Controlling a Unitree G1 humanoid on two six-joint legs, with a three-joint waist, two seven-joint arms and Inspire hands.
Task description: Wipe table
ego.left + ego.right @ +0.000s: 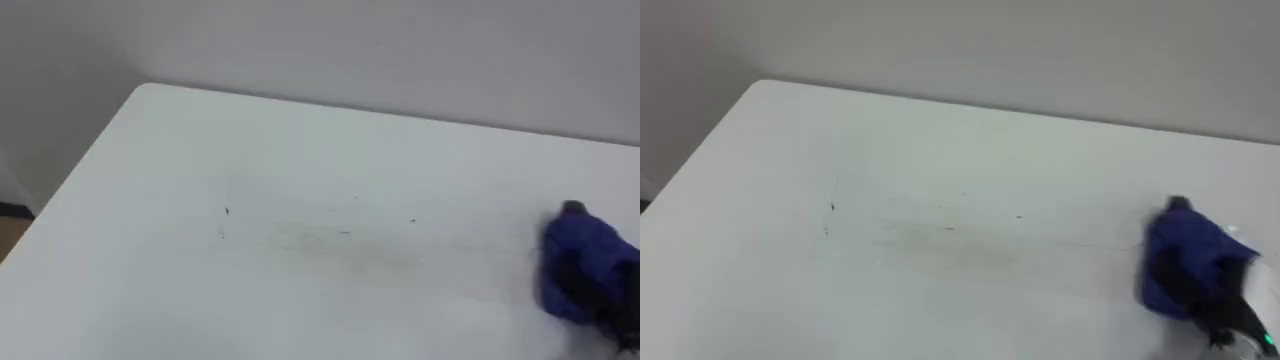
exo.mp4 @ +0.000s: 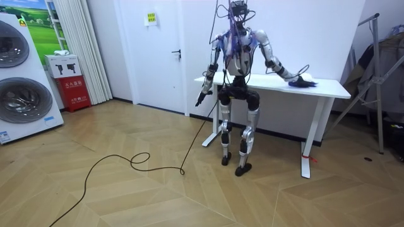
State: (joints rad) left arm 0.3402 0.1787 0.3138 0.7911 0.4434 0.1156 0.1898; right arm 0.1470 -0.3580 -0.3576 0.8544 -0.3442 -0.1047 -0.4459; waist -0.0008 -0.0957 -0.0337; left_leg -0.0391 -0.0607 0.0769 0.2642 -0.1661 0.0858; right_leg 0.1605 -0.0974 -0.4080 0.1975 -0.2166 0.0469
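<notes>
**Blue crumpled cloth (image 1: 582,250) at 3 o'clock on the white rectangular table (image 1: 300,140)**

It covers your robot's right hand (image 1: 610,305); you cannot tell that hand's grip. Small dark specks (image 1: 226,211) and a faint grey smear (image 1: 340,245) lie toward its 9 o'clock, well apart. The left hand (image 2: 200,98) hangs by the table's end, grip unreadable.

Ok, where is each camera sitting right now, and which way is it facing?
Left eye view: on the robot's head, looking down across the white table toward the wall; the right hand with the blue cloth comes in at the lower right.
Right eye view: just beside it, same aim, same hand and cloth.
Room view: standing off behind the robot, facing table and wall; the whole robot shows, left hand hanging by the table's end.
Shared: all three show the table and cloth.
</notes>
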